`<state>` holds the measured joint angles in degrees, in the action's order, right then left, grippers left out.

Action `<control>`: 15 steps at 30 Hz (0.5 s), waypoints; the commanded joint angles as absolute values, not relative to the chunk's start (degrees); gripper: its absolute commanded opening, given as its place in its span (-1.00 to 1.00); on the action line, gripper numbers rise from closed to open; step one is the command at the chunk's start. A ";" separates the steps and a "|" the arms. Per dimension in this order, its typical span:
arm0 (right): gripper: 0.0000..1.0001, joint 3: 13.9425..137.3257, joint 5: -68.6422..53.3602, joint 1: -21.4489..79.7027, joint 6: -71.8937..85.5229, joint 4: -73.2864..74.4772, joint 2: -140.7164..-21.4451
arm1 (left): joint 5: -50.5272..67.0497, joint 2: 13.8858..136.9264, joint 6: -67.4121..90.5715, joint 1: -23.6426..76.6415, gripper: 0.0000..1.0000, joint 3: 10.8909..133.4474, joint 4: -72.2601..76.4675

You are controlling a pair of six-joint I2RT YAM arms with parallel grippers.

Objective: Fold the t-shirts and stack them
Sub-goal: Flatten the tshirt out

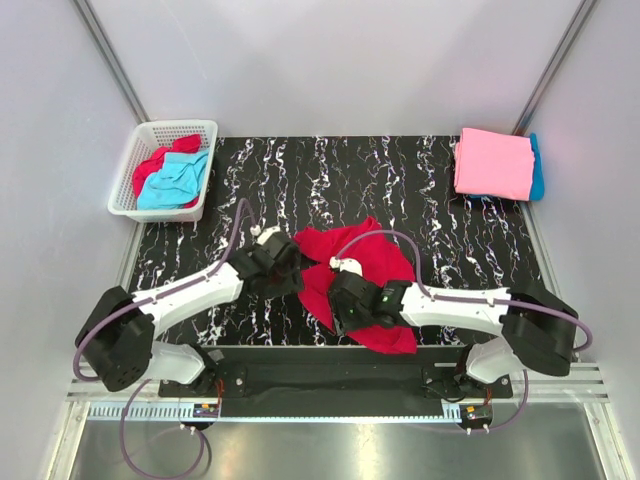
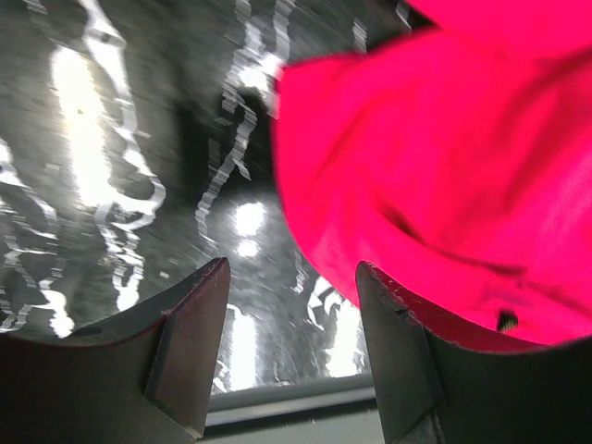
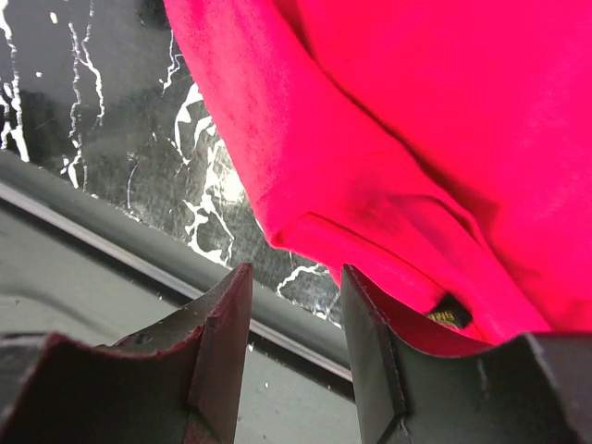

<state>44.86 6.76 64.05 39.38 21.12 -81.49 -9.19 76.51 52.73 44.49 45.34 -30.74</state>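
Between both arms on the marbled table [image 1: 450, 240], the crimson t-shirt [image 1: 375, 262] lies crumpled: likely light, limp cloth, best pinched at its hem. Left gripper [image 2: 291, 270] and right gripper [image 3: 296, 271] gape empty.

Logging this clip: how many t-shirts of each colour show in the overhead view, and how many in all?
Red: 2, the spread red shirt on the table, the bunched red shirt in the basket
Pink: 1, the folded pink shirt, far right
Turquoise: 2, the bunched turquoise shirt in the basket, the stacked turquoise shirt beneath the pink
Total: 5
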 commanded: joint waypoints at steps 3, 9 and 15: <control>0.01 48.25 7.73 64.86 39.55 16.88 -84.11 | -8.35 71.46 51.68 39.39 0.22 43.51 -29.62; 0.01 49.04 7.65 64.86 38.50 14.68 -87.27 | -4.75 67.77 49.92 35.16 0.23 41.22 -28.92; -0.08 49.66 6.94 64.86 38.23 12.83 -90.44 | -3.52 65.66 49.57 33.32 0.23 39.64 -29.00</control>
<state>47.48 6.74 64.45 38.94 15.42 -89.36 -5.43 67.77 50.65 34.26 40.42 -30.30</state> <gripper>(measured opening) 0.471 0.614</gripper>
